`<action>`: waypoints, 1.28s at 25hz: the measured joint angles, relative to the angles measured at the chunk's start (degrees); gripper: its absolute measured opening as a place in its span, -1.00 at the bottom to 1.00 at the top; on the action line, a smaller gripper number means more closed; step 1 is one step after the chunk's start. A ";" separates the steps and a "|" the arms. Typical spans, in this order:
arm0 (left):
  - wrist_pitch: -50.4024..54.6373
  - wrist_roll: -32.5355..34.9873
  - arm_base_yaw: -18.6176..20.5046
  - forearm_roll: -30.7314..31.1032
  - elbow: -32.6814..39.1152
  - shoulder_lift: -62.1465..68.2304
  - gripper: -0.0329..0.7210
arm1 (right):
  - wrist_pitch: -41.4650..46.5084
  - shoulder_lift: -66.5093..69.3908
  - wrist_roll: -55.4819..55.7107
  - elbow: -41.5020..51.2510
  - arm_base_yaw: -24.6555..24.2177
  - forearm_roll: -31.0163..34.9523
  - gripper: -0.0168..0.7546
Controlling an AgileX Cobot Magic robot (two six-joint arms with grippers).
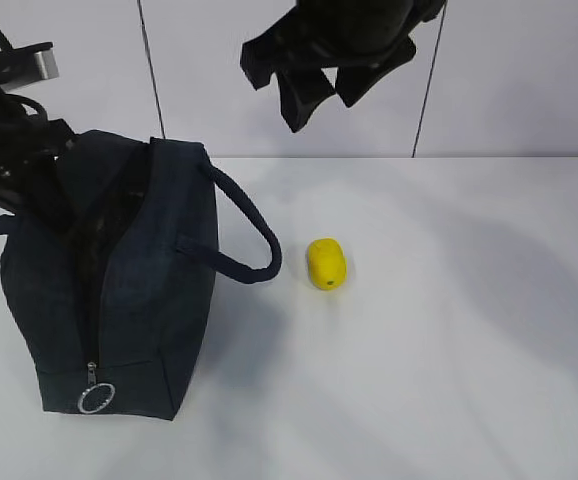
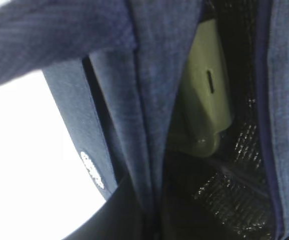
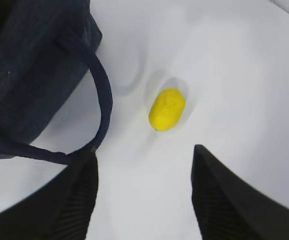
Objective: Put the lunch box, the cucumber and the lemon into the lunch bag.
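Exterior view, bag: you see the lunch bag (image 1: 119,280) standing at the left of the white table (image 1: 449,330), top zipper parted, silver ring pull (image 1: 96,398) at its near end.
Exterior view, lemon: the lemon (image 1: 325,263) lies on the table just right of the bag's handle (image 1: 249,235), below the raised right hand (image 1: 314,85), well apart from it.
Exterior view, left hand: mostly hidden at the bag's far end.
Left wrist view: you look into the open bag; the lunch box (image 2: 204,95) sits inside against the dark lining. The left hand is closed.
Right wrist view: the right hand (image 3: 144,195) stands wide, empty, the lemon (image 3: 167,109) beyond its fingertips, beside the handle (image 3: 102,100).
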 joint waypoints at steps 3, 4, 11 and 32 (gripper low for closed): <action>0.00 -0.59 0.00 1.02 0.00 0.00 -0.92 | -0.10 1.65 1.28 0.00 -0.13 -0.98 0.15; 0.00 -0.83 0.00 1.51 0.00 0.00 -0.92 | -0.10 2.19 2.61 0.00 -0.51 -1.36 0.15; 0.00 -1.34 0.00 2.29 0.00 0.00 -0.92 | -0.34 6.37 8.16 0.00 -6.05 2.65 0.15; 0.00 -1.34 0.00 2.43 0.00 0.00 -0.92 | -5.73 17.40 12.63 0.00 -7.83 7.24 0.50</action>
